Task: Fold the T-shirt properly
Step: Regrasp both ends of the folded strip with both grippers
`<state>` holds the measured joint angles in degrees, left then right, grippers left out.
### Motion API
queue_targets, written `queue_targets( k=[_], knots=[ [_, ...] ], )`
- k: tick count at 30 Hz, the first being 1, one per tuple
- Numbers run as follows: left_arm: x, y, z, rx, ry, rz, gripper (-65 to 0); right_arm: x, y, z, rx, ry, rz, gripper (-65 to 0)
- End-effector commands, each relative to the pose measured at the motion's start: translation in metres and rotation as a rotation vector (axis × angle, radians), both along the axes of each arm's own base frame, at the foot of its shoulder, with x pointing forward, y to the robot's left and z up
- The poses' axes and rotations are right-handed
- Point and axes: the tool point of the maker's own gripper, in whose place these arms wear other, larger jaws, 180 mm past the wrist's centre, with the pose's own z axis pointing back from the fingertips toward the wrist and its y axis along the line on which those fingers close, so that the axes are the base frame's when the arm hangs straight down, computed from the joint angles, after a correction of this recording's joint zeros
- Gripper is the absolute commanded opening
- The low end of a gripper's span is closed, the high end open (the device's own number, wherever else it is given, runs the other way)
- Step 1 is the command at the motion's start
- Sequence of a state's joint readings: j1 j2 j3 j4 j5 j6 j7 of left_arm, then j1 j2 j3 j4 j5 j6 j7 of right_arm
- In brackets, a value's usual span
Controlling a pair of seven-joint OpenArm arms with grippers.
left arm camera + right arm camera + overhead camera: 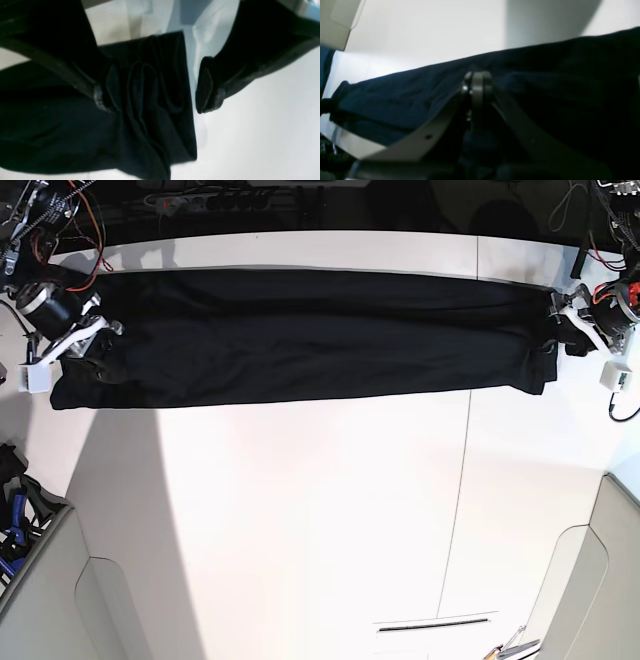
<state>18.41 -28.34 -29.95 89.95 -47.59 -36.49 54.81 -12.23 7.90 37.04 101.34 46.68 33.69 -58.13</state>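
Observation:
The black T-shirt [300, 335] lies folded into a long narrow band across the far side of the white table [320, 510]. My left gripper [560, 330] is at its right end. In the left wrist view this gripper [157, 90] stands open, with the bunched, pleated end of the T-shirt [50, 125] lying between its fingers [207, 90]. My right gripper [97, 345] is at the band's left end. In the right wrist view it [477, 82] is shut, tips together, well above the T-shirt [395, 105]. Whether cloth is pinched between its tips does not show.
Cables and electronics [230, 195] line the table's back edge. A white block [38, 377] sits beside the right arm. Blue-handled tools [12, 525] lie off the table's left side. Grey panels [50, 600] flank the near corners. A seam [460, 480] runs down the table.

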Motion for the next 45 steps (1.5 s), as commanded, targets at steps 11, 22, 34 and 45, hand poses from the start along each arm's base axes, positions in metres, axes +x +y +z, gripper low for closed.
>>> queue_targets(
  k=[11,22,34,45],
  knots=[
    [0.004,0.02,0.001,0.058,-0.029,0.026,-17.7,0.006,0.002,0.011,0.001,-0.049,0.012,-65.0],
    [0.002,0.023,-0.004,0.104,-0.013,0.013,-17.7,0.006,0.002,0.011,0.002,-0.05,0.012,-65.0],
    [-0.01,0.0,-0.036,0.061,0.068,-0.038,-17.8,0.006,0.002,0.01,0.003,-0.043,0.008,-65.0],
    [-0.022,-0.034,-0.034,-0.123,0.13,-0.11,-18.8,0.006,0.002,0.011,0.004,-0.045,0.008,-65.0]
  ],
)
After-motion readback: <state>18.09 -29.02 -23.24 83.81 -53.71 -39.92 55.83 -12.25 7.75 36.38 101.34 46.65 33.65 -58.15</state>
